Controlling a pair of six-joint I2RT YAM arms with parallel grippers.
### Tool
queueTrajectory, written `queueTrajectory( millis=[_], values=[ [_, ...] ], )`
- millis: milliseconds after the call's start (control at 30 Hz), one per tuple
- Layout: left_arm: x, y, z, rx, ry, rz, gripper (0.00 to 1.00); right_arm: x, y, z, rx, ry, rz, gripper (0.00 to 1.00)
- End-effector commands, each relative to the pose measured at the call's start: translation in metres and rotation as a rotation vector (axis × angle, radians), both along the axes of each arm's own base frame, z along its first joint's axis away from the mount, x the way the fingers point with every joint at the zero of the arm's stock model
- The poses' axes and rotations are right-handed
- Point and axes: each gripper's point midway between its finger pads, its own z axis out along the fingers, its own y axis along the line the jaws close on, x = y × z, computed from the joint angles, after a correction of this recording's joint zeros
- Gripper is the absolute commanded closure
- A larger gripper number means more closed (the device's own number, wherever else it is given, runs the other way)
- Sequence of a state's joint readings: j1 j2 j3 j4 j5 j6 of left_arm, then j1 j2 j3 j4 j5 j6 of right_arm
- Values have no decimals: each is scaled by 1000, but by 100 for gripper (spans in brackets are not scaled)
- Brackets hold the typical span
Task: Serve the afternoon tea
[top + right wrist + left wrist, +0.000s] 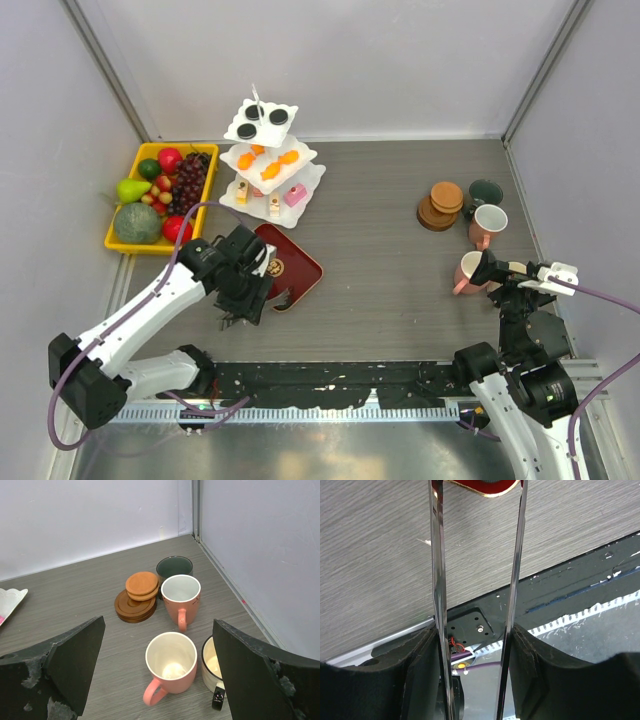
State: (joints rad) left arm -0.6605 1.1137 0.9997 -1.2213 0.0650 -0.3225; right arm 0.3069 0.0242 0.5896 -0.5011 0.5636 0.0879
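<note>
The white three-tier stand [266, 160] stands at the back with black round pastries [268, 118] on top, orange ones [266, 162] in the middle and pink and cream ones [284, 197] at the bottom. My left gripper [243, 298] [475, 647] is part open around the metal tongs [438, 575], whose arms reach to a dark red plate [292, 264] [485, 485]. My right gripper [500, 274] [159, 629] is open above a pink mug [171, 666] [466, 272]. A second pink mug [180, 597], a green mug [174, 566], a beige mug [212, 666] and brown coasters [137, 594] [441, 204] stand around it.
A yellow tray of fruit [160, 192] sits at the back left. Grey walls close the table at the back and on both sides, the right wall [260, 555] close to the mugs. A black rail [570, 587] runs along the near edge.
</note>
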Motion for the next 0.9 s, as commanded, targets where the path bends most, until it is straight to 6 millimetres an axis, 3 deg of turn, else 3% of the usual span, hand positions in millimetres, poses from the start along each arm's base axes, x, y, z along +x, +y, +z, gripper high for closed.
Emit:
queueTrajectory(
  millis=[0, 400, 533, 633, 867],
  values=[
    [-1, -5, -4, -7, 12, 4, 44, 3, 0, 6, 3, -20, -7, 5],
    [-9, -12, -13, 3, 52, -21, 44, 3, 0, 7, 5, -25, -7, 5],
    [-7, -11, -13, 13, 40, -19, 52, 2, -1, 7, 6, -25, -9, 4],
    [0, -11, -11, 21, 12, -15, 61, 2, -1, 7, 5, -26, -12, 5],
    [42, -15, -4, 41, -107, 17, 61, 1, -1, 8, 7, -31, -10, 5]
  ],
)
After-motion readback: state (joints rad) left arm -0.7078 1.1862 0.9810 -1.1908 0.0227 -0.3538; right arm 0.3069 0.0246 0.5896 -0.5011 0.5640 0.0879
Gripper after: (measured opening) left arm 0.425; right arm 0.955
